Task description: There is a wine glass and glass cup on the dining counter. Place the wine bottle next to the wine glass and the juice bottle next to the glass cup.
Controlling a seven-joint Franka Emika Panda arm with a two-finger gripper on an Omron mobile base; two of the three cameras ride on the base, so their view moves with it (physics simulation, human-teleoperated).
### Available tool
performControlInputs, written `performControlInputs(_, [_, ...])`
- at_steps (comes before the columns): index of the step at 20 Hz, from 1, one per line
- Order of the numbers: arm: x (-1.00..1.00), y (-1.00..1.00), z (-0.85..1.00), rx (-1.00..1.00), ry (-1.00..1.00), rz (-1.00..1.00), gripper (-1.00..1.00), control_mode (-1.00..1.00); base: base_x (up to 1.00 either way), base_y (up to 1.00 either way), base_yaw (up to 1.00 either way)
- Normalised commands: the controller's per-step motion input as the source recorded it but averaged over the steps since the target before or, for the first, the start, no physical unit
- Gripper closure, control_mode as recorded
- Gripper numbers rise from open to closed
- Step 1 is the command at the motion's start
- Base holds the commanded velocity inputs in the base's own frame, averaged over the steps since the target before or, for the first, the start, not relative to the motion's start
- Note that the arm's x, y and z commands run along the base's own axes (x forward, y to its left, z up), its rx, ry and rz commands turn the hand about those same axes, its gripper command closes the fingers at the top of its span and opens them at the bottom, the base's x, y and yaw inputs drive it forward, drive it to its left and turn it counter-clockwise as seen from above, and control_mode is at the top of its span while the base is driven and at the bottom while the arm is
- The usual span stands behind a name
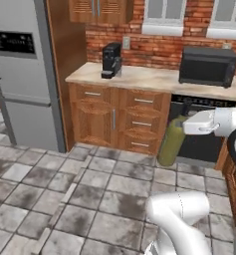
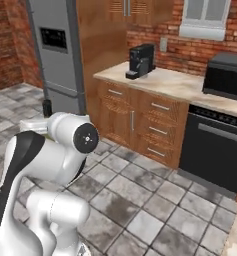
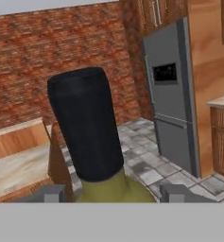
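I worked in front of the tall grey refrigerator [image 1: 20,69], a flat brushed-metal slab with a dark display panel, and everything else I place against it. To its right ran the wooden cabinets [image 1: 117,117] with grooved drawer fronts and small metal pulls, topped by a pale stone worktop [image 1: 154,78] under a rough red brick wall [image 1: 154,47]. Further right of the refrigerator along that worktop sat a boxy black microwave [image 1: 207,66], and nearer to it a small black coffee machine [image 1: 111,60]. Below the microwave stood a dark, smooth dishwasher front [image 2: 213,148]. The floor [image 1: 50,194] was mottled grey stone tile.

My gripper [image 3: 115,194] was closed around the wine bottle [image 1: 171,141], holding it clear of the floor, well to the right of the refrigerator and in front of the dishwasher. The bottle was a slim, smooth olive-green cylinder that rounded into a narrow dark neck. Its long axis ran nearly upright but leaned, the neck up by my hand and tipped to the right, the base hanging lower left. In the hand view its matte black top [image 3: 85,123] rose between my two grey fingertips [image 3: 51,193], with the green shoulder pinched at the bottom.
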Motion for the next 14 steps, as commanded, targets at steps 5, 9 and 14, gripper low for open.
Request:
performControlInputs(5, [0.0,0.0,0.0,0.0,0.0,0.0,1.0,1.0,0.77,0.0,0.44])
performControlInputs(9, [0.0,0.0,0.0,0.0,0.0,0.0,1.0,1.0,0.79,0.0,0.42])
performControlInputs(14, [0.0,0.0,0.0,0.0,0.0,0.0,1.0,1.0,0.8,0.0,0.41])
